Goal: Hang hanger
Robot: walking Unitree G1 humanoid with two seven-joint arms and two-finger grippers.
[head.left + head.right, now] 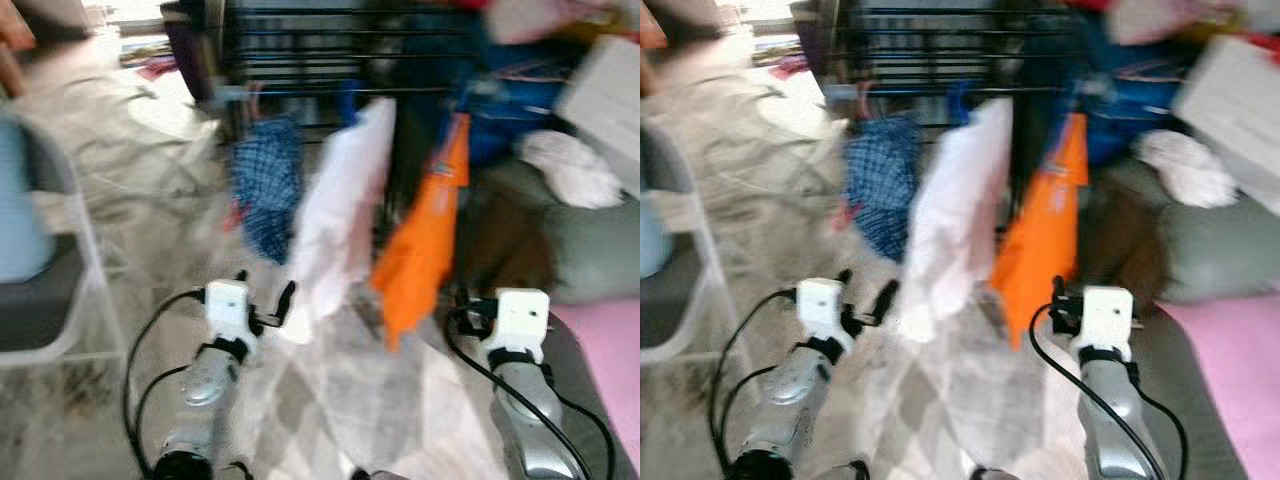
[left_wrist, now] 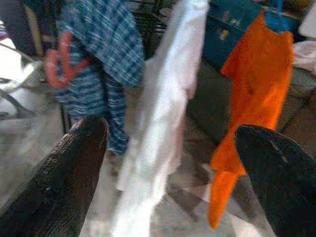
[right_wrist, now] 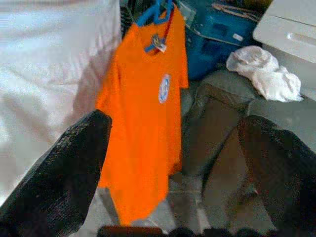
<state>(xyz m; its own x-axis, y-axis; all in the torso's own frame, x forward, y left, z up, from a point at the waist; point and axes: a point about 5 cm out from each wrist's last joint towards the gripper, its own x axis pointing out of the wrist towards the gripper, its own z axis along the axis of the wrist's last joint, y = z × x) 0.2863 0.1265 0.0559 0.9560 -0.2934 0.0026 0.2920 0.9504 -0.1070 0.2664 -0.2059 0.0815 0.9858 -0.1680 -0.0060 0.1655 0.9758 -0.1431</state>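
While both hands are empty, the job looks close to done: three clothes already hang on the rack.

From the left eye view, the rack (image 1: 330,50) is dark and stands ahead. A blue checked shirt (image 1: 268,185), a white shirt (image 1: 345,220) and an orange shirt (image 1: 425,240) hang from its rail side by side. The left hand (image 1: 268,300) is low, near the bottom of the white shirt, with its fingers apart. The right arm (image 1: 520,330) is low too, just beside the orange shirt; I cannot tell its fingers here. A grey chair (image 1: 60,280) stands on the left and a pink cover (image 1: 605,370) lies on the right, so open floor is only in the middle.

From the left wrist view, the hand is open and holds nothing. A red hanger (image 2: 61,64) carries the checked shirt.

From the right wrist view, the right hand (image 3: 173,163) is open and empty. A blue hanger (image 3: 155,12) holds the orange shirt up.

I think the best move is to pull both hands straight back, slowly. Keep fingers off the cloth, so no hanger slips from the rail. Stay in the middle floor, away from chair and cover.
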